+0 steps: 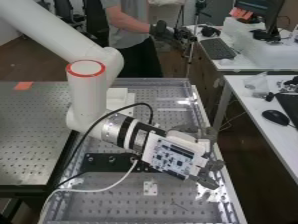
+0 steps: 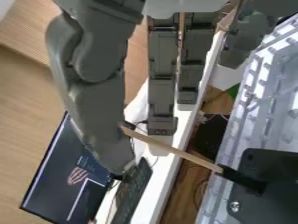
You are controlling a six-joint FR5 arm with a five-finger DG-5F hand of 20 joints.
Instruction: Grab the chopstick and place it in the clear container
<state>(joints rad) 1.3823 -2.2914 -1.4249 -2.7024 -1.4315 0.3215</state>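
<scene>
1. White side table (image 2: 159, 192) lay behind one chopstick (image 2: 173, 149); its pale end met the one hand (image 2: 100, 100), its dark end overlapping one black bracket (image 2: 276, 175) in the wrist view.
2. Whether the hand was spread or pinching it, I couldn't tell.
3. So whether the grab was made stayed unclear, and placing it in the clear container looked undone.
4. Farther out: one desk (image 1: 133, 200), one monitor (image 2: 60, 175) in the wrist view.
</scene>
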